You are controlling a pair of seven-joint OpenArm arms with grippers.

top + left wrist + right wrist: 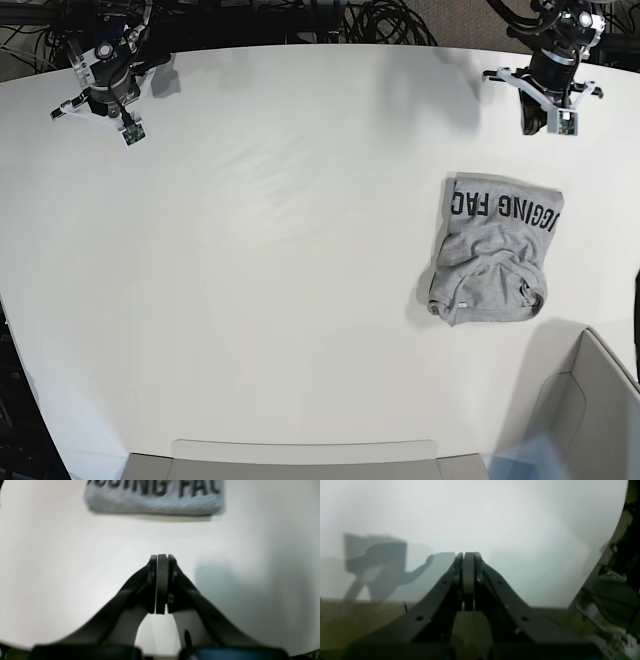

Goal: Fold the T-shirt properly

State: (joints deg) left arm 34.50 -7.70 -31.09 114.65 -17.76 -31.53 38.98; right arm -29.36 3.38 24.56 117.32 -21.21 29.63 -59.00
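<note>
**Folded T-shirt resting, both arms moving at the far corners**

We see the white table (250,250) carrying only one thing: the grey T-shirt (495,262), lying as a compact folded bundle near the table's right edge in the base view, its black lettering facing up along the far fold. The nearer part looks rumpled, so we judge the fold roughly finished but not crisp. Our left gripper (548,120) hangs near the far right corner, just beyond the shirt, jaws pressed together and empty. Our right gripper (100,112) is well apart at the far left corner, likewise closed on nothing, presumably withdrawn to keep clear.
</note>
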